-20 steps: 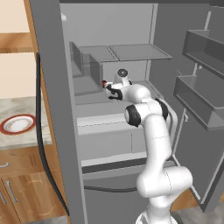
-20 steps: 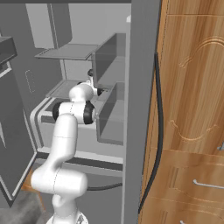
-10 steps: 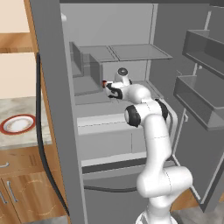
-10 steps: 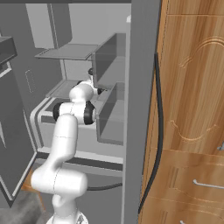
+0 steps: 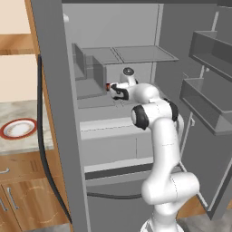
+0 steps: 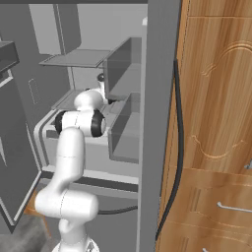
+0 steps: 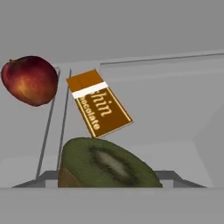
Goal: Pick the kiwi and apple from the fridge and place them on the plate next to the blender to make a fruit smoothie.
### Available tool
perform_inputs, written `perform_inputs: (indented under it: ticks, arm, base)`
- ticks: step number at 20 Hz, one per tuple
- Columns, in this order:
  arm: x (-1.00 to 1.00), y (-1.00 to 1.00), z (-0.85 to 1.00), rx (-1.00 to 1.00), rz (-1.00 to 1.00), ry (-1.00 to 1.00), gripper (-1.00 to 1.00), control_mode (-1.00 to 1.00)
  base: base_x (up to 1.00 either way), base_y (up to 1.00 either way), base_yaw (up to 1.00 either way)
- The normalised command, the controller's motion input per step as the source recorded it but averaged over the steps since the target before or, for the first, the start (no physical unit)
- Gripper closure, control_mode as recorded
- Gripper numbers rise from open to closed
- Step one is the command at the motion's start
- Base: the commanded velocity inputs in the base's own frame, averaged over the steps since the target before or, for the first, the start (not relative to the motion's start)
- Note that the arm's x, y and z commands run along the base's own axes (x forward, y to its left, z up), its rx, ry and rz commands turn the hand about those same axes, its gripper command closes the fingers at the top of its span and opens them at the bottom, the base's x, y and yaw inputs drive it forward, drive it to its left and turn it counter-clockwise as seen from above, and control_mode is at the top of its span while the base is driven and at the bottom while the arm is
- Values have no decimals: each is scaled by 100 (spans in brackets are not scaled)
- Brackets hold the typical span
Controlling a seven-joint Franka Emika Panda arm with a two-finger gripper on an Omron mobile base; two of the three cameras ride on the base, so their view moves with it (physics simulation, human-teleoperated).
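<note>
Arm (image 6: pixel 74 147) inside open fridge (image 6: pixel 152 123)

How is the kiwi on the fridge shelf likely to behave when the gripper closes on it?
The kiwi looks rounded and oval, so it may roll if nudged. Its dull skin probably grips better than the glossy apple. It looks small, so likely light.

I see a grey fridge shelf (image 7: pixel 166 109) carrying the kiwi (image 7: pixel 105 164), the apple (image 7: pixel 29 80) and a brown chocolate bar (image 7: pixel 99 103).
</note>
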Motion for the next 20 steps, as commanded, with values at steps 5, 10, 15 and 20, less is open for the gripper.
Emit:
perform_inputs:
  ticks: [5,10,15,20]
  arm:
    - [-92,0,2,0,0,-34,100,-100]
    - [-100,0,22,0,5,-46,100,-100]
    - [-100,2,94,0,4,-25,100,-100]
    - [-100,5,100,-1,7,4,100,-100]
  base:
    - [0,0,0]
    - [0,0,0]
    - [0,0,0]
    - [0,0,0]
